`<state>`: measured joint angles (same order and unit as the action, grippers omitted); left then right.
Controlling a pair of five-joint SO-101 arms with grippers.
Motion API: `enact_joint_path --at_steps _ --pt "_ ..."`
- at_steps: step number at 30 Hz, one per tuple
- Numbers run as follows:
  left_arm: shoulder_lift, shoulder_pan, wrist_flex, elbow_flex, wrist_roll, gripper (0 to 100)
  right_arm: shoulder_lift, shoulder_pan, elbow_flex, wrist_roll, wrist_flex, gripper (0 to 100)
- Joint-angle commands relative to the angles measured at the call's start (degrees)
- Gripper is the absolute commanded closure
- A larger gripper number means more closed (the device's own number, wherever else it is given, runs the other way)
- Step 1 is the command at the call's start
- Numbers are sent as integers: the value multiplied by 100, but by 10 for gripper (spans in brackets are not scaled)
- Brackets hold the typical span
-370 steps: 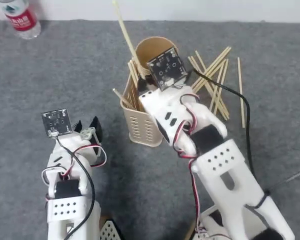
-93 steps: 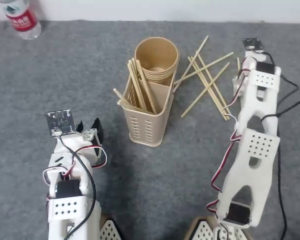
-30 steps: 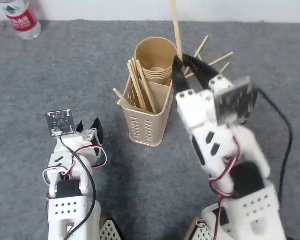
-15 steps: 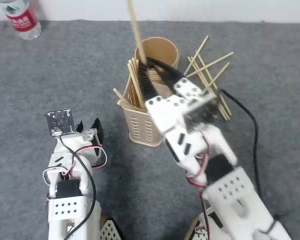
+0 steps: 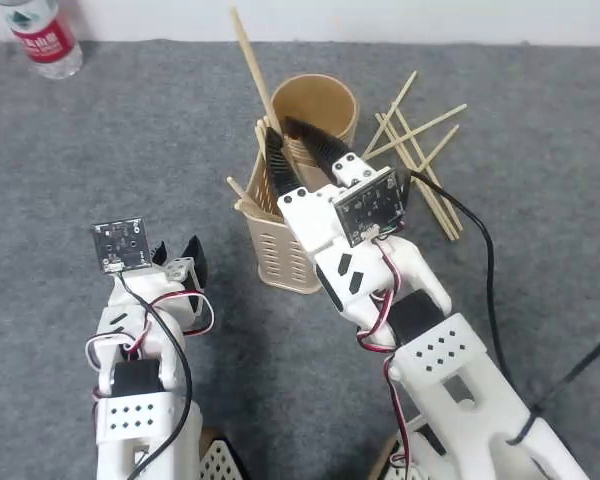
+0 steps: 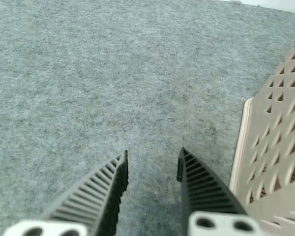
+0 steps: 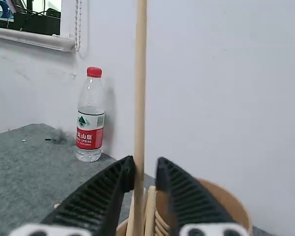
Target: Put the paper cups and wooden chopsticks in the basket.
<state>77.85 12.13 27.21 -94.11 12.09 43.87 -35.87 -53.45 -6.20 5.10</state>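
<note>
right jaws clamped on one chopstick (image 7: 139,73), basket (image 5: 280,255) just below them, paper cups (image 5: 325,100) beyond. lower it straight into the stick compartment before letting go. left jaws apart, basket beside them.

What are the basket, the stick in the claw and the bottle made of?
The basket looks like beige plastic: smooth and matte, with neat rows of little holes in its wall.
The stick in the right claw is probably wood or bamboo: pale, bare and thin.
The bottle looks like clear plastic, since you can see through it, and it has a red cap.
</note>
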Motion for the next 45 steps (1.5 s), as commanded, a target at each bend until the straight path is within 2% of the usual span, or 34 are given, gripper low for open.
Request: enact_joint_path --at_steps 1,7,10,13,15,18,23,27,31,35,45 --pt "62 -35 -35 92 -53 827 4 -13 88 -53 -127 786" --pt "62 -35 -35 92 -53 827 110 40 123 -79 -163 853" --pt "62 -35 -35 92 -53 827 365 593 536 -18 -813 854" --pt "62 -35 -35 92 -53 827 251 1288 1389 747 -2193 854" --pt "62 -35 -35 92 -53 827 -127 1455 2084 1046 -3143 854" --pt "62 -44 -35 92 -53 827 -945 1516 3464 914 -4690 854" --pt "62 -35 -18 92 -53 827 -2668 1411 6110 1152 -7187 854" --pt "62 -35 -18 92 -53 827 -3987 1244 7895 1240 -8769 857" --pt "62 -26 -9 92 -53 827 -4936 1191 9073 1240 -9895 858" --pt "62 -26 -9 92 -53 827 -5481 1165 9565 1240 -10642 858" --pt "62 -26 -9 92 -53 827 -5938 1059 9547 1231 -10712 859"
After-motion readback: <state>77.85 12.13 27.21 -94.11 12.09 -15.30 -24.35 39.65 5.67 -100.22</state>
